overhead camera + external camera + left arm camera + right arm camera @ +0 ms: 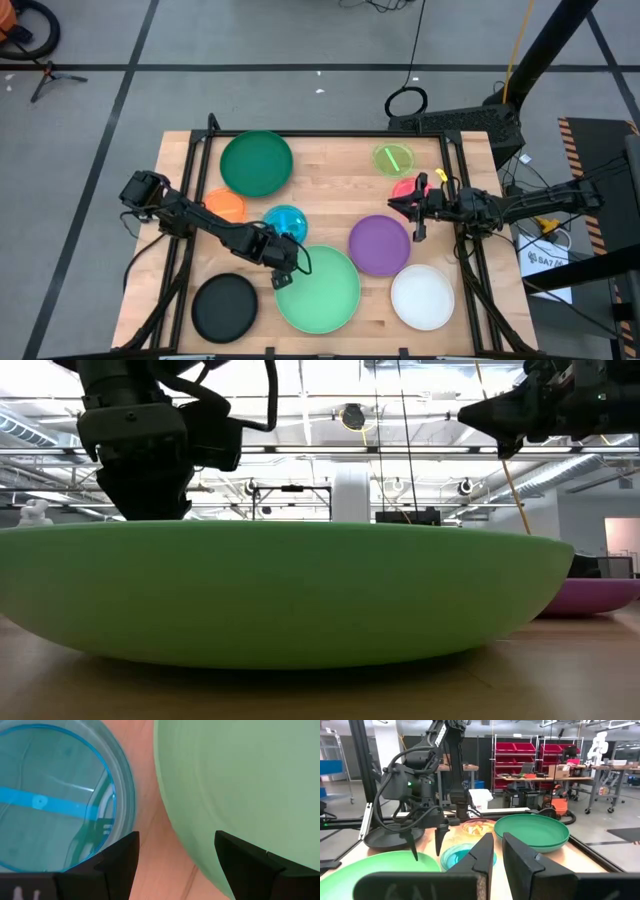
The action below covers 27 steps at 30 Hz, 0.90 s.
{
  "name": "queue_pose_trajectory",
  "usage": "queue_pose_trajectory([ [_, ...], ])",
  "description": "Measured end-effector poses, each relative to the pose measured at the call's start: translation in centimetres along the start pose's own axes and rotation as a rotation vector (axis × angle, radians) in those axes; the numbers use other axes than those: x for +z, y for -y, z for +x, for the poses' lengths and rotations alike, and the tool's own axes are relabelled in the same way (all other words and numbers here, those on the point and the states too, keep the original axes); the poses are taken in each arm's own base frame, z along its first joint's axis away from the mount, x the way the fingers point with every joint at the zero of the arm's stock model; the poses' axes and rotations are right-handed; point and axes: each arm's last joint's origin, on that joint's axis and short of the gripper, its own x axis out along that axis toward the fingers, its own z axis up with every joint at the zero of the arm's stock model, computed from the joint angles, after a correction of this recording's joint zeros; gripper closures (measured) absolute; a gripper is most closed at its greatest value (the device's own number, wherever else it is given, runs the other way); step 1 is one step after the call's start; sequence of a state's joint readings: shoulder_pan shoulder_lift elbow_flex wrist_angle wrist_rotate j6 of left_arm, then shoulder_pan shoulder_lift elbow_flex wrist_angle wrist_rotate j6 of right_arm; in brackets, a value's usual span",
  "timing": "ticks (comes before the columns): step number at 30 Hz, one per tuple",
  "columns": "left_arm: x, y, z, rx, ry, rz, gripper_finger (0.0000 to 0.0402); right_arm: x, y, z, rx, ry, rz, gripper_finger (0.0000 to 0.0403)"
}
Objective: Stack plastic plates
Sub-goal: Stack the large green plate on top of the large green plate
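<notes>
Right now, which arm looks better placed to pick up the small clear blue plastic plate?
Probably the left: its open left gripper hangs right beside the small clear blue plastic plate, while the right gripper hovers farther away.

Narrow bare strip between blue plate [50, 800] and mint plate [240, 785]; plates crowd table [330, 165].

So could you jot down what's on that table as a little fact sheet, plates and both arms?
Plates: all separate, none stacked
Largest: round mint green plastic plate, near edge
Beside it: black plate, white plate, purple plate
Farther back: dark green plate, orange plate, clear blue plate, lime plate, pink plate
Left gripper: fingers open, between blue and mint plates
Right gripper: raised near pink plate, empty
</notes>
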<state>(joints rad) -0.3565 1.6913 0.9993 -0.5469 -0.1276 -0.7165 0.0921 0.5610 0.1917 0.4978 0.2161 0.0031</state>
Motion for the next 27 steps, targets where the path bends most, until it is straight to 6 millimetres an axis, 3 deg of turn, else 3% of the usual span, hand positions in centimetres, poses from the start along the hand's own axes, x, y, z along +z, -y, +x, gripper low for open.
queue_pose_trajectory([
  [22,-0.40,0.42,-0.07,-0.008,-0.009,-0.044,0.0138,0.13,0.15,0.00,-0.051,0.013,-0.041,0.0367],
  [27,-0.72,0.64,0.71,0.006,-0.028,-0.048,0.0138,0.13,0.15,0.00,-0.051,0.013,-0.042,0.0367],
])
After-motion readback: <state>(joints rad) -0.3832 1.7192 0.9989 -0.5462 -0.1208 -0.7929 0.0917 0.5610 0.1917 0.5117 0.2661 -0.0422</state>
